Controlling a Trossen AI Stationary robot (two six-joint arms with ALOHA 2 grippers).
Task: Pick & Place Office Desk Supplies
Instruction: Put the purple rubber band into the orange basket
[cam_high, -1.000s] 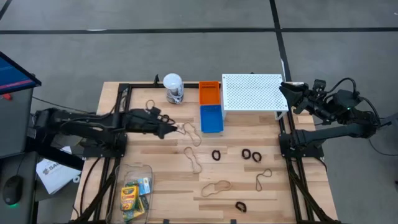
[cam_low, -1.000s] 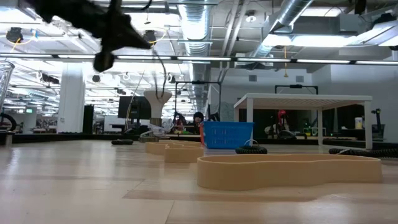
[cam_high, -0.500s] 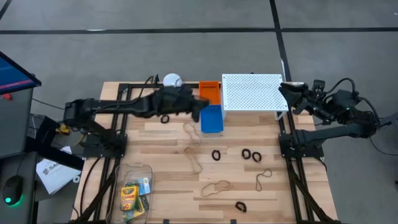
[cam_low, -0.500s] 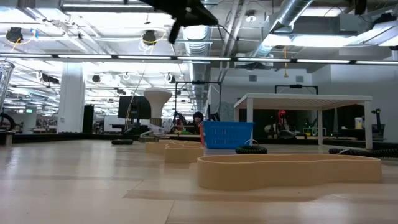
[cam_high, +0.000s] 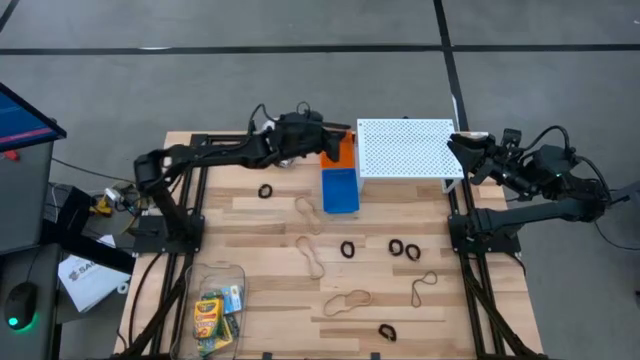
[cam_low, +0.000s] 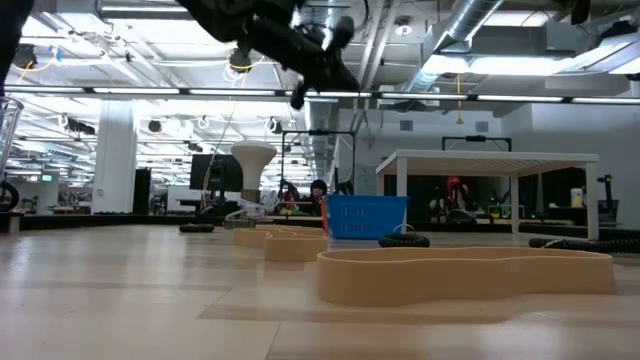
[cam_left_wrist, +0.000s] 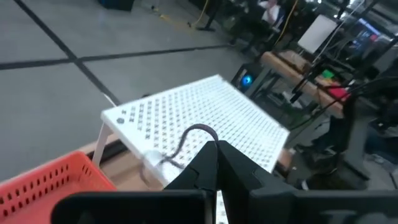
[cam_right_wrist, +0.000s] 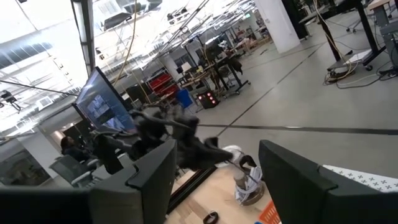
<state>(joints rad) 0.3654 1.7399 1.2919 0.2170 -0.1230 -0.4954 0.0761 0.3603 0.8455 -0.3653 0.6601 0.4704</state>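
A thin tan rubber band (cam_left_wrist: 189, 138) dangles from the left gripper (cam_left_wrist: 214, 148), pinched between fully closed fingers up in the air, with the orange bin (cam_high: 338, 150) just below and the white perforated shelf (cam_left_wrist: 199, 118) ahead of it. In the high view the left gripper (cam_high: 322, 135) sits over that orange bin, the blue bin (cam_high: 340, 190) right beside it. More bands (cam_high: 346, 300) and black ring clips (cam_high: 347, 249) are scattered on the wooden table (cam_high: 260, 225), and the crayon boxes (cam_high: 212, 318) lie in a clear container at the near edge. The right gripper (cam_high: 470, 150) waits partly open and empty at the shelf's far corner. The risk, as I judge it: the loop hangs toward the shelf side, so on release it could catch the bin's rim or drop between bin and shelf; a limp band might also cling to a finger when the jaws part.
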